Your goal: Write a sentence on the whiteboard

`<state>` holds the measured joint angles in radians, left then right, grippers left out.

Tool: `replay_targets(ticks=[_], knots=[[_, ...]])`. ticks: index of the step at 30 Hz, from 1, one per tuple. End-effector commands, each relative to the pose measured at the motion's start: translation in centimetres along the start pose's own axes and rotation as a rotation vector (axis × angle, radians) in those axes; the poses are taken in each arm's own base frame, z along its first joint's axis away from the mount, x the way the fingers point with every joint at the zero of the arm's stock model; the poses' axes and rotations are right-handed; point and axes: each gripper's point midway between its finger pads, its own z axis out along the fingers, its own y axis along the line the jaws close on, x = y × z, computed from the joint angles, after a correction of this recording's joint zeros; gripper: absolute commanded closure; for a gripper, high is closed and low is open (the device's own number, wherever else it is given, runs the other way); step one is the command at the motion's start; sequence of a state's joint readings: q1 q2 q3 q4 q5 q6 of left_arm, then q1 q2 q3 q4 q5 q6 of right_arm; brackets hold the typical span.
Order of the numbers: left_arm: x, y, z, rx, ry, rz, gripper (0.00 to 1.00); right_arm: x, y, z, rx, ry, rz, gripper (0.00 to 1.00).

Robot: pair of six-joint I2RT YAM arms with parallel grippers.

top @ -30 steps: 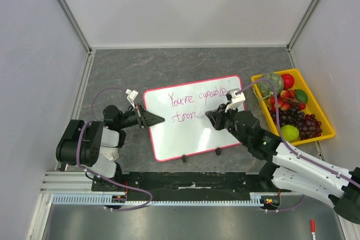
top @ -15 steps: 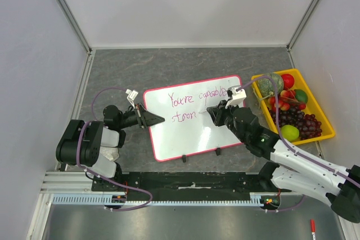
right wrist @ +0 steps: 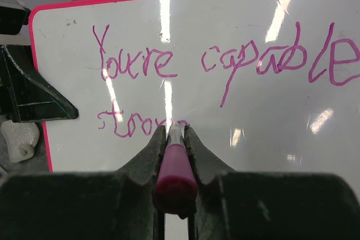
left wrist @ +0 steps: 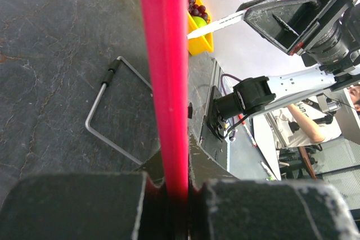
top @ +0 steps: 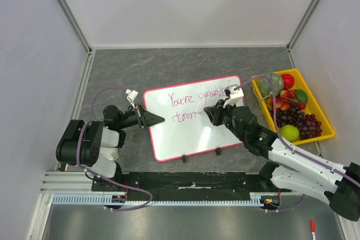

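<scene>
The whiteboard [top: 185,133] with a pink-red rim stands propped up on the grey table. It also fills the right wrist view [right wrist: 264,133]. Purple handwriting [right wrist: 225,63] reads "You're capable" with "stron" [right wrist: 135,125] below it. My right gripper [top: 209,111] is shut on a purple marker [right wrist: 174,164], its tip touching the board at the end of the second line. My left gripper [top: 158,119] is shut on the board's left rim [left wrist: 164,82], seen edge-on in the left wrist view.
A yellow bin [top: 323,133] of fruit stands right of the board. Two black clips [top: 218,151] sit on the board's near edge. A red marker [top: 313,227] lies at the bottom right. Enclosure walls surround the table.
My right gripper has shifted slightly left and away with the marker along the second line. The left gripper and board have not moved.
</scene>
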<state>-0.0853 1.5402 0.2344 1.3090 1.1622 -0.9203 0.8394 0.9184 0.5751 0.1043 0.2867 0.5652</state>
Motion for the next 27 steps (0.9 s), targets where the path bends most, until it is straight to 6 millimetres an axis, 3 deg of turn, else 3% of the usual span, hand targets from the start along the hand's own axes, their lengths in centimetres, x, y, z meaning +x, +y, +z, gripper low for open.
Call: replay_targets(ticks=[1,11,27], knots=[[0.6,0.1,-0.1,0.009,0.012,0.061,0.98,1.0,-0.1,-0.1,-0.009,0.043,-0.015,1.0],[0.6,0.1,-0.1,0.009,0.012,0.06,0.98,1.9,-1.4,-1.1,0.024,0.048,-0.021,1.0],[0.6,0.1,-0.1,0.009,0.012,0.061,0.98,-1.5,-1.3,0.1,0.083,-0.033,-0.033,1.0]])
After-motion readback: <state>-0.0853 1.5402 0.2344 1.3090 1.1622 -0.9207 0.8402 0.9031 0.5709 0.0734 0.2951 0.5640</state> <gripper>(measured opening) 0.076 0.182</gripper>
